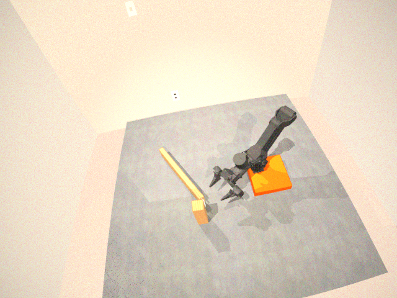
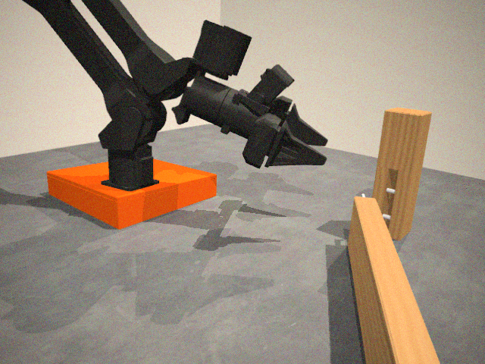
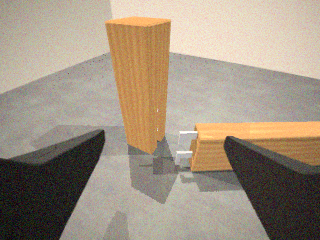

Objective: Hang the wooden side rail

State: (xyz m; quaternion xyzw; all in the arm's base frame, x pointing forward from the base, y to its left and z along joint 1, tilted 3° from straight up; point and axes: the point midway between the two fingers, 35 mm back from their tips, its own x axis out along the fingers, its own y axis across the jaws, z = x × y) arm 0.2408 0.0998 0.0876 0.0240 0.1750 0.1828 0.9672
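The wooden side rail (image 1: 182,174) (image 2: 386,282) (image 3: 260,145) stands on its long edge on the grey table. Its two steel hooks (image 3: 185,147) face the upright headboard post (image 1: 200,212) (image 2: 401,156) (image 3: 140,80), with a small gap showing in the wrist view. Two white pins (image 2: 389,190) stick out of the post's slot, and they look bare. My gripper (image 1: 217,192) (image 2: 323,151) (image 3: 166,138) is open and empty. It hangs above the table, tilted down toward the post and the rail's hooked end, a short way from both.
The arm's orange base block (image 1: 272,177) (image 2: 129,196) stands to the right of the gripper. The grey table (image 1: 288,243) ends at a pale floor and walls all around.
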